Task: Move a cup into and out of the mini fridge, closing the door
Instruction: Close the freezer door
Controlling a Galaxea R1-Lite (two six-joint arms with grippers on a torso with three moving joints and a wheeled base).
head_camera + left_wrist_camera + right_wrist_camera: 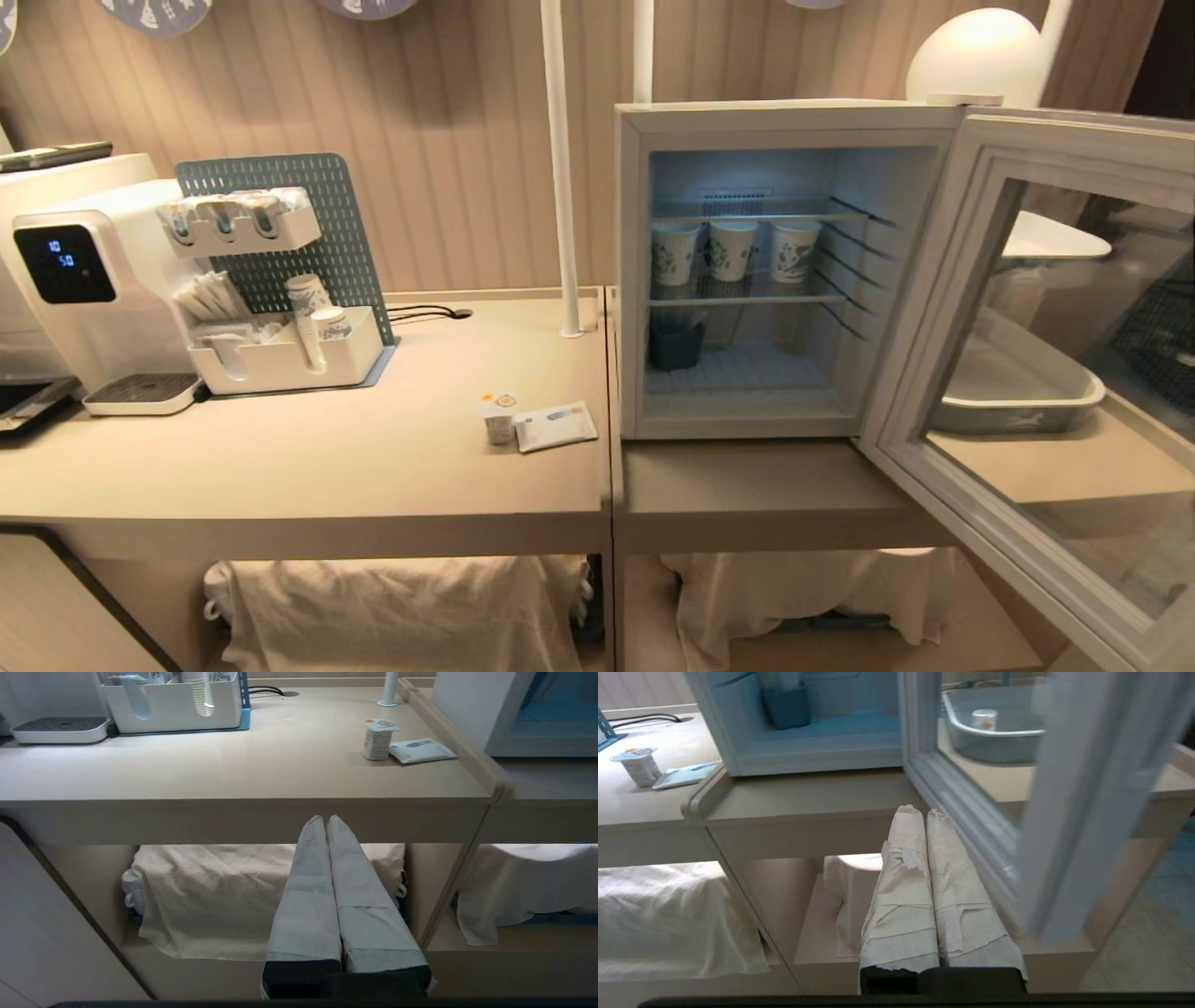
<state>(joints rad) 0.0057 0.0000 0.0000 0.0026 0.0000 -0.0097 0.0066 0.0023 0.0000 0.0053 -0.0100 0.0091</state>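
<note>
A pale wooden counter runs along a wall of vertical beige slats, with open shelves beneath it holding bundles under cream cloth. The mini fridge stands on the next section of counter to the right, and the door is swung wide open toward the robot's right. Three tall paper cups sit in a row on its lower wire shelf, and a dark container stands on the fridge floor. The cup stands upright on the counter just left of the fridge, touching or just beside a flat white packet. Farther left are a white water dispenser and a white organiser against a blue pegboard. A grey tray shows through the door glass. The left gripper and right gripper hang low before the counter edge, each with taped fingers pressed together on nothing.
</note>
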